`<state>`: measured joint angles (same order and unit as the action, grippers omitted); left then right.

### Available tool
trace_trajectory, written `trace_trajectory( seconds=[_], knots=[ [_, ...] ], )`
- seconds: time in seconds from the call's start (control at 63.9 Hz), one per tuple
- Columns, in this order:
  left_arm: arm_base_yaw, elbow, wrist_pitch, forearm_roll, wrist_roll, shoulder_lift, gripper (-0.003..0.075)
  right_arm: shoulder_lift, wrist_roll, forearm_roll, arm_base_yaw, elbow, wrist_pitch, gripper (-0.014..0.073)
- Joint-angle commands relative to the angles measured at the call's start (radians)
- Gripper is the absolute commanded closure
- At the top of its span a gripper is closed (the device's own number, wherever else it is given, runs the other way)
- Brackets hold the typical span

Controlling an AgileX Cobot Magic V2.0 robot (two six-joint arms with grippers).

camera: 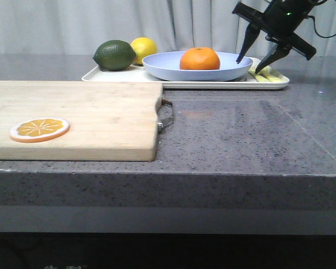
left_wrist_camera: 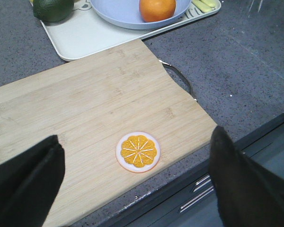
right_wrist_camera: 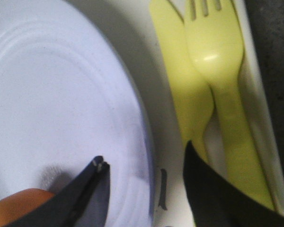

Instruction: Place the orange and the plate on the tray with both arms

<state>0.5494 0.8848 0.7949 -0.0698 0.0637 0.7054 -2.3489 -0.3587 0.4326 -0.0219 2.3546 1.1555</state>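
Note:
The orange (camera: 200,58) rests in the pale lavender-blue plate (camera: 168,66), and the plate sits on the white tray (camera: 173,84) at the back of the counter. My right gripper (camera: 252,64) is open over the plate's right rim (right_wrist_camera: 149,151), one finger above the plate and the other above the tray, gripping nothing. A sliver of the orange (right_wrist_camera: 19,208) shows beside the inner finger. My left gripper (left_wrist_camera: 135,184) is open above the near edge of the cutting board, with nothing held. The left wrist view also shows the orange (left_wrist_camera: 157,8), plate (left_wrist_camera: 114,10) and tray (left_wrist_camera: 80,38).
A wooden cutting board (camera: 84,115) with a metal handle fills the left of the counter and carries a flat orange slice (camera: 40,129). A dark green fruit (camera: 114,55) and a yellow lemon (camera: 144,49) lie on the tray's left end. Yellow-green cutlery (right_wrist_camera: 213,94) lies on its right end.

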Motion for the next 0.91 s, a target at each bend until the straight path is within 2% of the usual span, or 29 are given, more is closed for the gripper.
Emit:
trace_trajectory(
  seconds=[0.0, 0.281, 0.594, 0.704, 0.891],
  knots=[
    [-0.001, 0.025, -0.075, -0.013, -0.008, 0.001, 0.0118, 0.084, 0.002, 0.027, 0.0, 0.034, -0.041, 0.0113],
    [-0.001, 0.025, -0.075, -0.011, -0.008, 0.001, 0.0118, 0.203, 0.014, 0.013, 0.0, 0.035, 0.009, 0.0119],
    [-0.001, 0.025, -0.075, -0.009, -0.008, 0.001, 0.0118, 0.383, 0.219, -0.017, 0.0, 0.026, 0.18, 0.0119],
    [-0.001, 0.025, -0.075, -0.009, -0.008, 0.001, 0.0118, 0.478, 0.271, -0.065, -0.003, -0.036, 0.179, 0.0119],
    [-0.001, 0.025, -0.075, -0.009, -0.008, 0.001, 0.0118, 0.682, 0.352, -0.199, -0.03, -0.248, 0.159, 0.0119]
  ],
)
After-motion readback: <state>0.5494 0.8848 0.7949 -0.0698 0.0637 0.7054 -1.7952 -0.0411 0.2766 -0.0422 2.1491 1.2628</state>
